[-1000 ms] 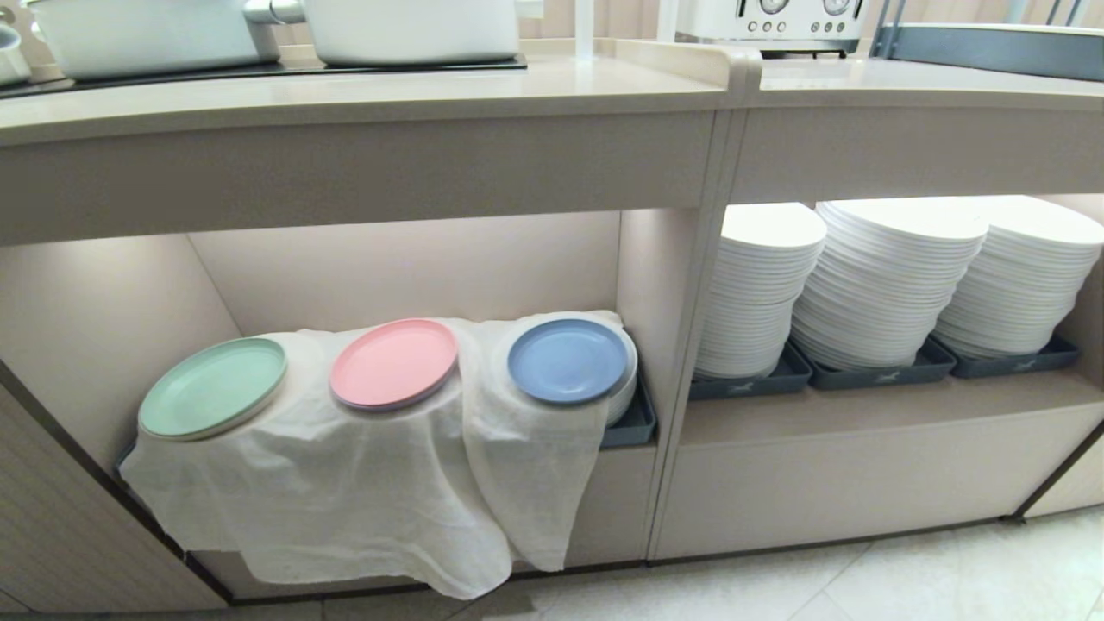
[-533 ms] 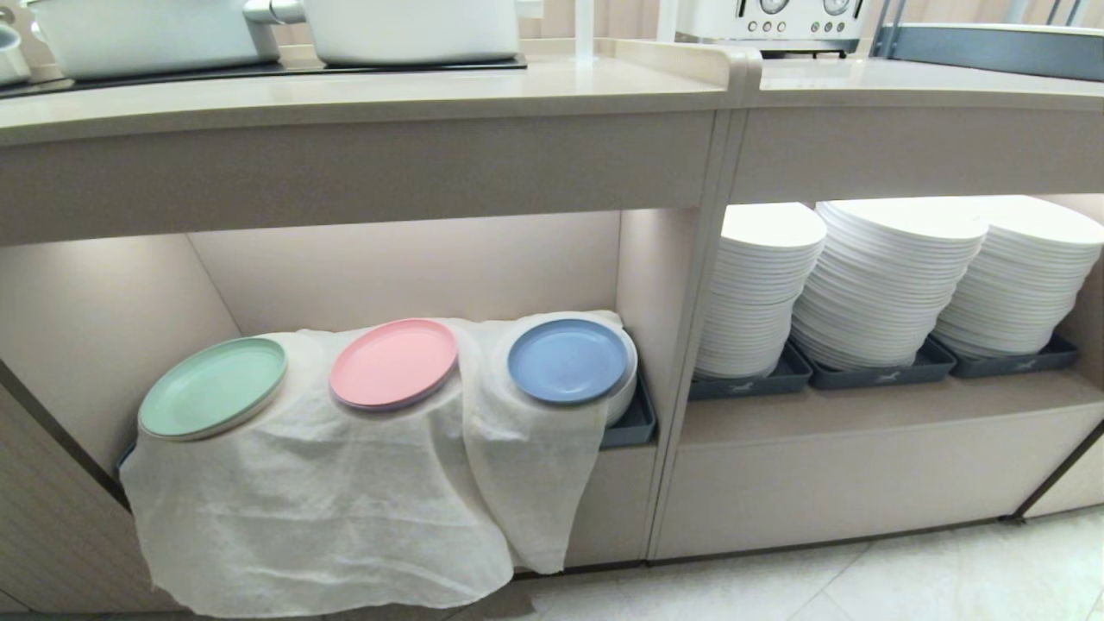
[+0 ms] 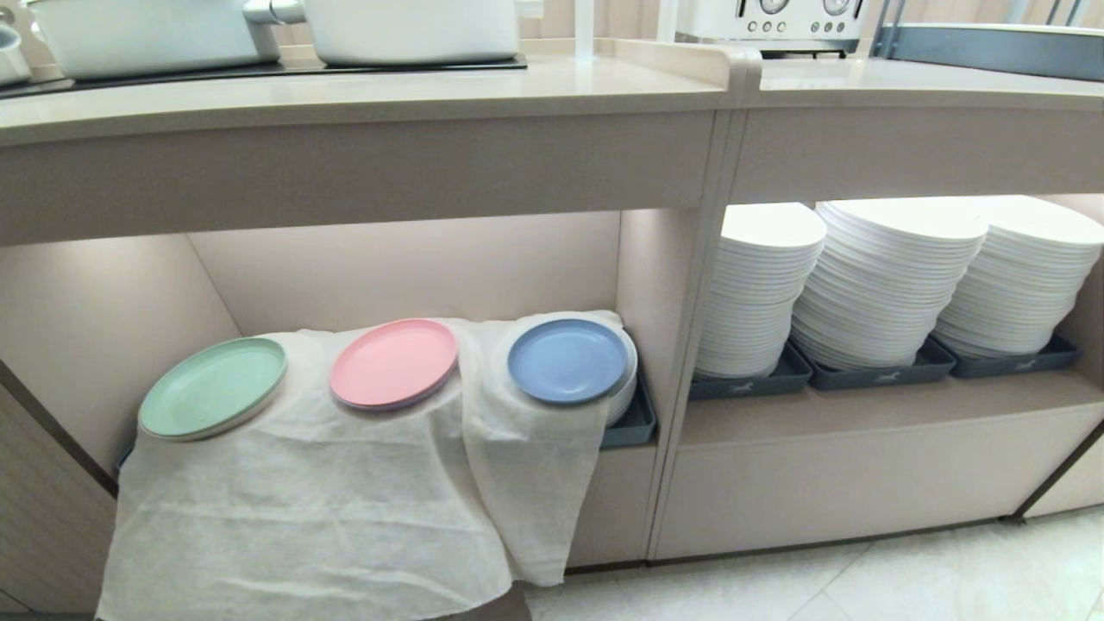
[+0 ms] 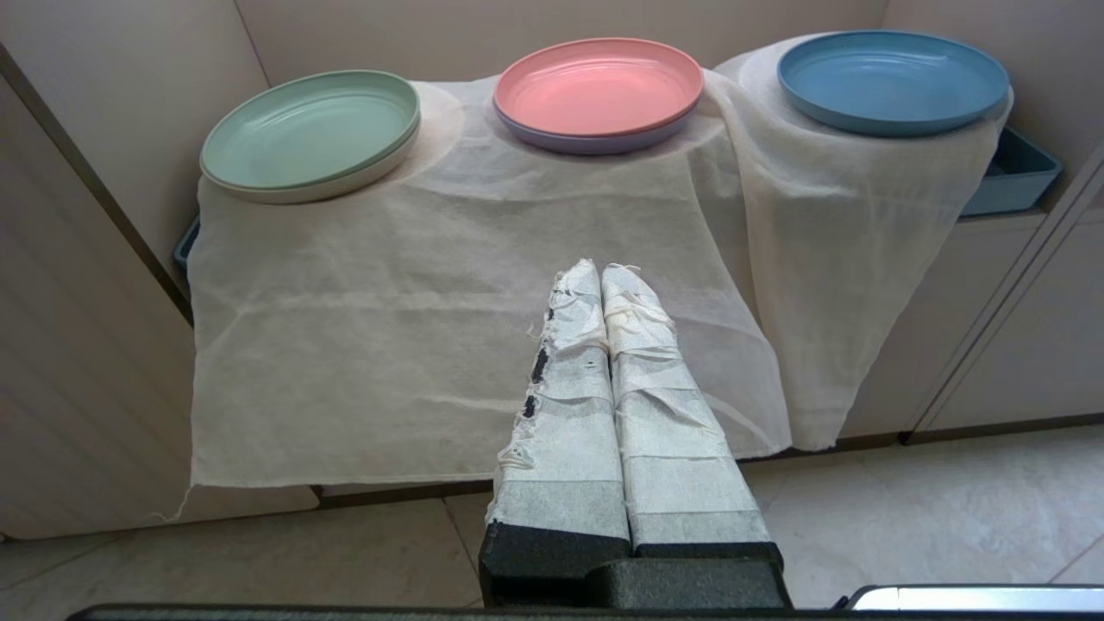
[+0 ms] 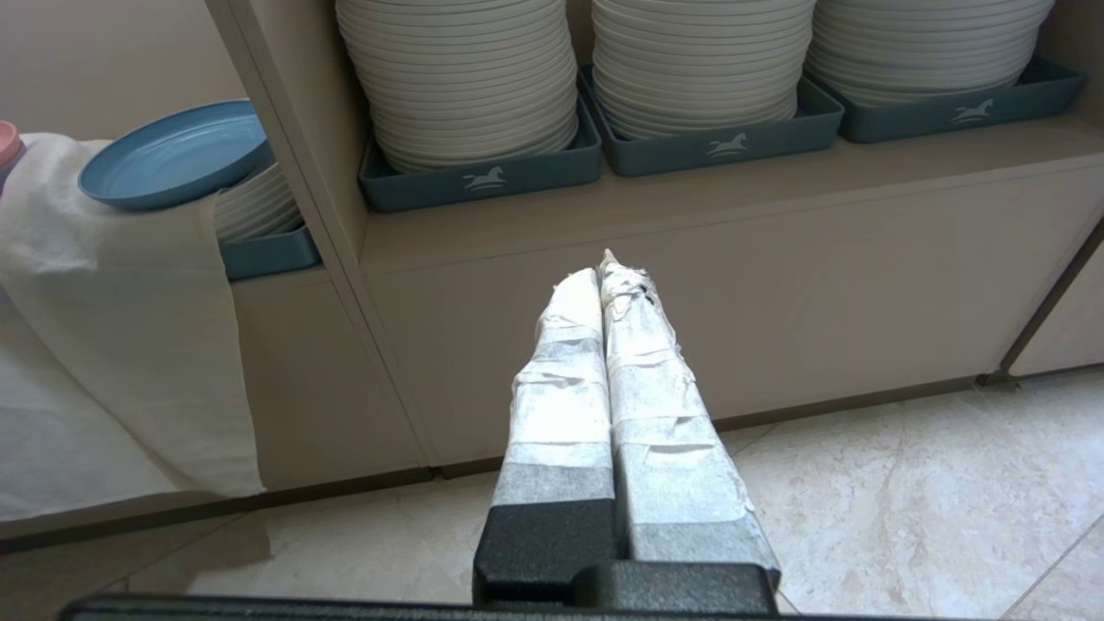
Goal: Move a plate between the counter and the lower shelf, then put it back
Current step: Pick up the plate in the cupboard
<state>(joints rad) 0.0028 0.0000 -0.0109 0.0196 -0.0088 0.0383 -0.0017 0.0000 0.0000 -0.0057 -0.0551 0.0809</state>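
Only the white cloth (image 3: 328,509) has shifted, hanging lower and wider at its bottom left; nothing else is changed. The blue plate (image 3: 567,360) is seen at the right end of the lower shelf (image 3: 414,267), atop cloth-covered stacked plates in a grey tray (image 3: 634,423). Both closed, empty grippers, left (image 4: 601,274) and right (image 5: 606,278), are held low; the left is judged nearer.

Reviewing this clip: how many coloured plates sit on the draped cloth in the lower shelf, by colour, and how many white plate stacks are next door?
Green plate: 1
Pink plate: 1
Blue plate: 1
White plate stacks in the neighbouring recess: 3
Total: 3 coloured plates on the cloth, plus 3 white stacks. A second plate edge shows under the green and the pink ones; those are not counted.
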